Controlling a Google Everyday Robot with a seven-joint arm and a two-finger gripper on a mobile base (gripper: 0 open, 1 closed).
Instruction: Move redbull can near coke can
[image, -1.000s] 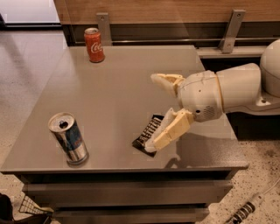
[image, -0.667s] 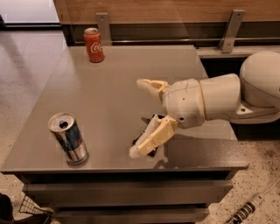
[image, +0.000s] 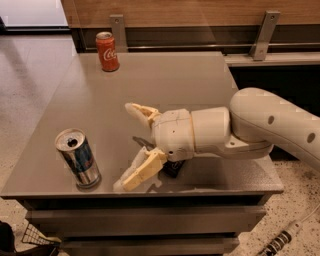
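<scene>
The redbull can (image: 78, 158), silver and blue with an open silver top, stands upright at the table's front left corner. The coke can (image: 107, 51), red with white script, stands upright at the table's far left edge. My gripper (image: 133, 146) is open, its two cream fingers spread wide and pointing left over the table's front middle. It is to the right of the redbull can, a short gap away, and holds nothing. The white arm reaches in from the right.
A dark flat packet (image: 172, 167) lies on the grey table (image: 165, 82) under my wrist, mostly hidden. A wooden wall with metal brackets (image: 264, 34) runs behind the table. The table's front edge is close below the redbull can.
My gripper has moved left across the table toward the redbull can, staying open. It now covers most of the dark packet. Both cans have not moved.
</scene>
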